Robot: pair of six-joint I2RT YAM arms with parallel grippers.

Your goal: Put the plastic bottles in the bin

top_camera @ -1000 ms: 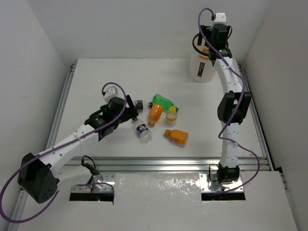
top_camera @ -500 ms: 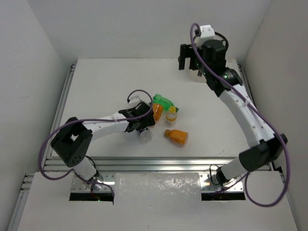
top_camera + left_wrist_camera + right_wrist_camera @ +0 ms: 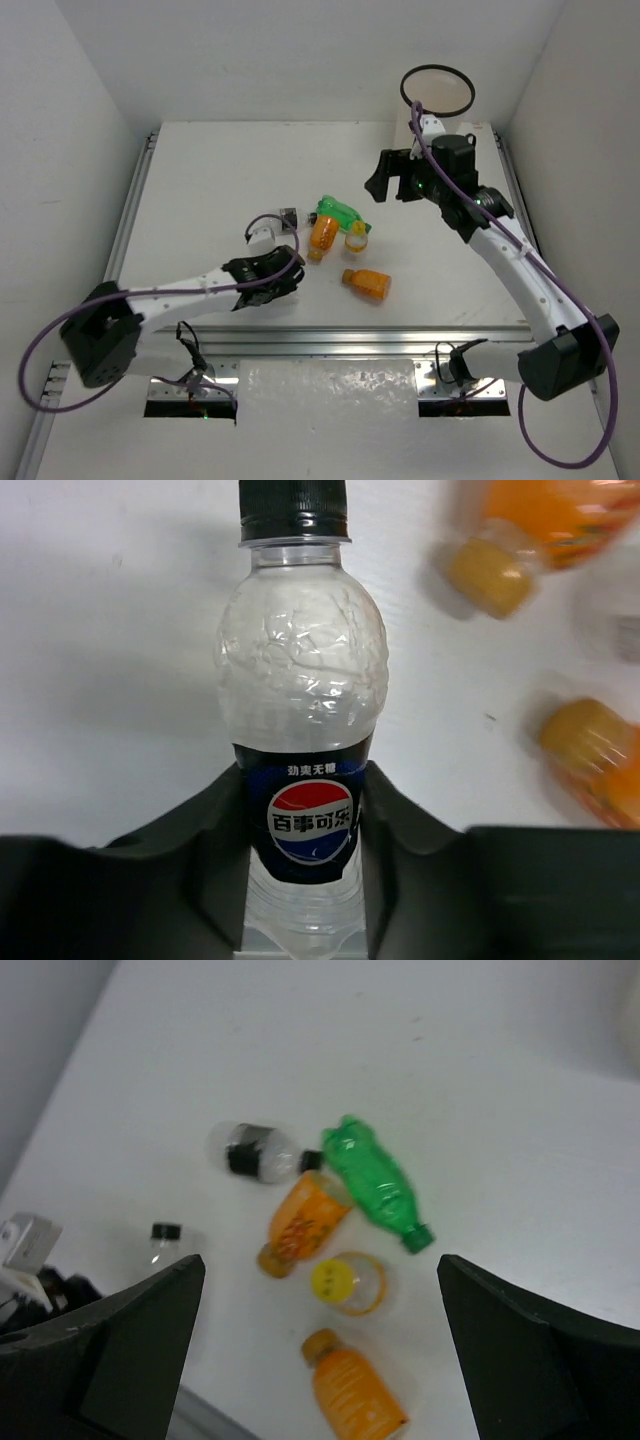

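Two arms, left arm (image 3: 180, 292) low, left tool (image 3: 278, 277) pinching clear bottle (image 3: 300, 680), right arm (image 3: 510, 255) raised, right tool (image 3: 383, 186) spread

Clear bottle (image 3: 300, 680) with black cap and navy label bearing red-white-blue roundel; green bottle (image 3: 378, 1182); black-rimmed bin (image 3: 404, 92)

White table (image 3: 500, 1110) framed by the wide-spread dark fingers (image 3: 130, 1340) of the right gripper (image 3: 320, 1260). At centre a green bottle (image 3: 378, 1182) lies diagonally, cap toward lower right. Just beside it an orange bottle (image 3: 300, 1222) lies with its cap toward lower left. A dark-labelled clear bottle (image 3: 255, 1150) lies above these. A yellow-capped bottle (image 3: 345, 1282) stands upright, and a second orange bottle (image 3: 355, 1400) lies below it. A black-capped clear bottle (image 3: 165, 1235) sits near the left margin.
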